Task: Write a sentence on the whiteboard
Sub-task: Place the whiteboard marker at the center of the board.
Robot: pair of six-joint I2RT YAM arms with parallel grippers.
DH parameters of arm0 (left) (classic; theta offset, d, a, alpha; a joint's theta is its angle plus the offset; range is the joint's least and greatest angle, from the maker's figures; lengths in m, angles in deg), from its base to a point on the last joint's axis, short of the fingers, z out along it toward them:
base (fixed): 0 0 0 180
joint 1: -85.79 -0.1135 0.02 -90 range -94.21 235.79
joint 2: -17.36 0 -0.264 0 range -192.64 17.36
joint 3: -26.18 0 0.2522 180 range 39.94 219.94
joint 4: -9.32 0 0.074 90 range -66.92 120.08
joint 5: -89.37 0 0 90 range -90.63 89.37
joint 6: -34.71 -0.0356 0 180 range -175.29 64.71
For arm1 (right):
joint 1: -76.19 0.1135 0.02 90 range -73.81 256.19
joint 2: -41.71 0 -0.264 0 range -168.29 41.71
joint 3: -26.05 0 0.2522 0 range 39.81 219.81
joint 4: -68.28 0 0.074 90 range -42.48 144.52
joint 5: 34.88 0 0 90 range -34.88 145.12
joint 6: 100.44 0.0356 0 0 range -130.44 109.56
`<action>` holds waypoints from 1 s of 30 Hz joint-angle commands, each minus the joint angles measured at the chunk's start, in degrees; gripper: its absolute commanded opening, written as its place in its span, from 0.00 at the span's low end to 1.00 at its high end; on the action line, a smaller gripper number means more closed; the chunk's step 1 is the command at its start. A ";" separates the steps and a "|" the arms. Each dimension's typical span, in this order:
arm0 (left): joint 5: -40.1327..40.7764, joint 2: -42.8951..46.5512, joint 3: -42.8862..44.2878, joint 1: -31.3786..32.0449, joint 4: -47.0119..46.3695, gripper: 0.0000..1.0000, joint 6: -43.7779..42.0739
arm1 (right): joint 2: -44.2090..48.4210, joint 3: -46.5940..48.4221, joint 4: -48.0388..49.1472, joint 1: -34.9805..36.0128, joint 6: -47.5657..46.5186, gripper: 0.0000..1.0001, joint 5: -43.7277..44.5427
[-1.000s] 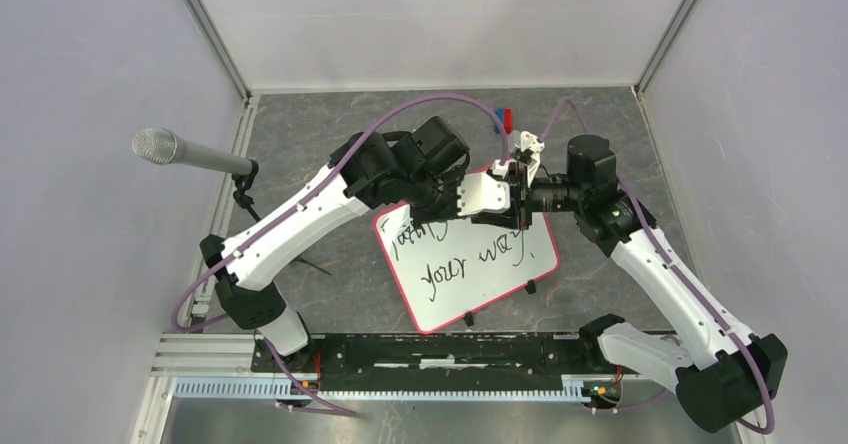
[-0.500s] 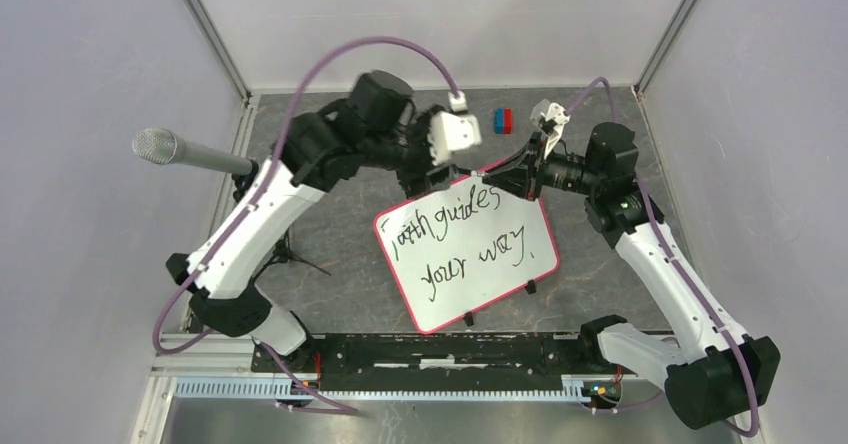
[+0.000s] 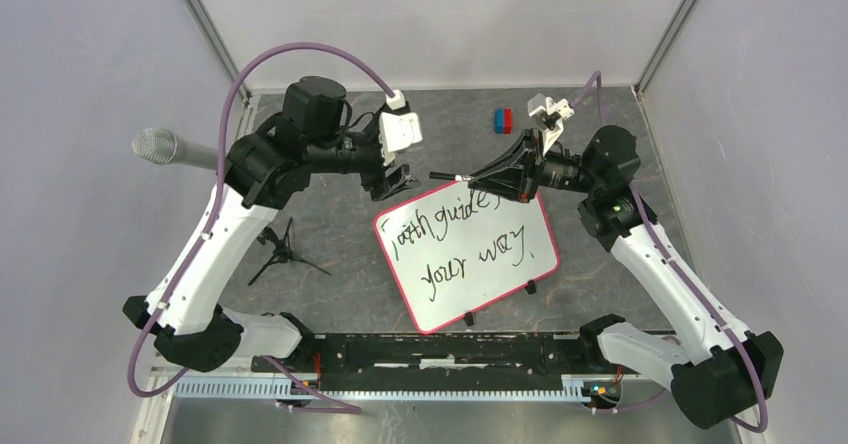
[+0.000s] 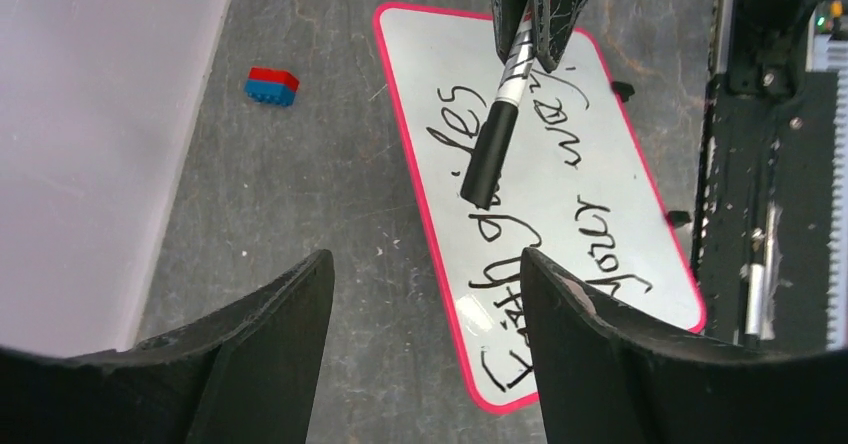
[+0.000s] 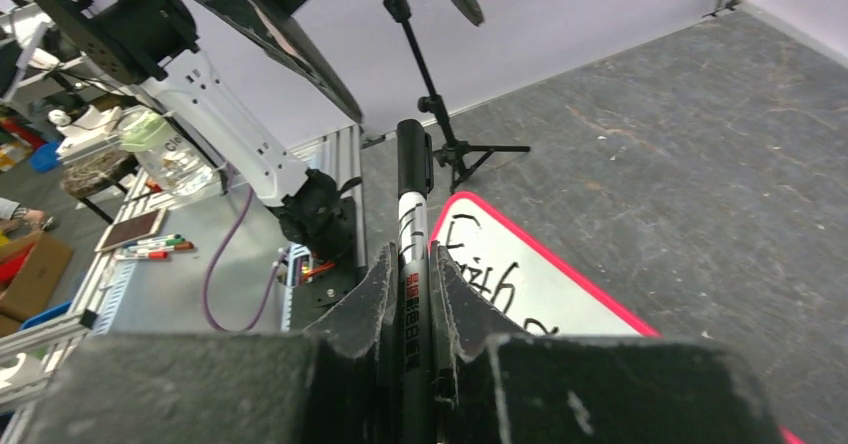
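Top external: right gripper (image 3: 485,177) clamps capped black marker (image 3: 448,177) above far edge of whiteboard (image 3: 480,299); left gripper (image 4: 425,264) empty, jaws spread wide; sentence (image 3: 462,236) reads "Faith guides your way".

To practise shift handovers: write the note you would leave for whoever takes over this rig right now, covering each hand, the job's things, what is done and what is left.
Left hand: open, empty, hovering off the far left corner of the board.
Right hand: shut on the marker, cap on, held above the board.
Board: lies flat between the arms.
Sentence: two lines, "Faith guides your way".
Done: the writing looks complete.
Left: probably passing the marker to the left hand, then setting it down.
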 commanded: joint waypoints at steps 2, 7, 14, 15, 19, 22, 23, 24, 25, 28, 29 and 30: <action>1.76 1.00 -2.11 2.23 0.01 0.71 -13.88 | 1.36 -0.16 2.96 1.71 3.10 0.00 -0.96; 8.08 1.29 -3.81 7.09 0.10 0.59 -17.46 | 0.75 0.33 2.85 3.02 3.64 0.00 -0.78; 16.92 0.40 -4.79 14.56 0.02 0.42 -19.70 | 0.37 0.37 2.69 4.12 3.65 0.00 -0.61; 17.65 0.40 -5.03 15.09 0.02 0.38 -19.94 | 0.41 0.37 2.65 4.25 3.66 0.00 -0.68; 19.53 0.27 -5.85 16.07 0.08 0.27 -20.54 | 0.58 0.37 2.48 4.45 3.51 0.00 -0.92; 19.57 0.04 -5.49 16.16 0.06 0.18 -20.23 | 0.54 0.19 2.37 4.62 3.48 0.00 -0.87; 19.40 -0.17 -5.07 16.34 0.03 0.15 -19.99 | 0.46 0.06 2.36 4.78 3.44 0.00 -0.77; 19.21 -0.46 -4.62 16.71 0.05 0.13 -19.71 | 0.32 0.04 2.41 4.91 3.48 0.00 -0.70; 19.17 -0.74 -4.27 17.19 0.02 0.11 -19.49 | 0.17 -0.06 2.40 5.07 3.48 0.00 -0.56; 19.67 -1.86 -3.33 19.81 0.03 0.06 -19.11 | -0.37 -0.14 2.39 5.91 3.55 0.00 -0.43; 19.78 -2.36 -2.76 20.62 0.02 0.04 -18.74 | -0.51 -0.22 2.51 6.23 3.53 0.00 -0.27; 19.89 -2.94 -2.14 21.44 -0.08 0.03 -18.34 | -0.66 -0.33 2.58 6.68 3.64 0.00 -0.25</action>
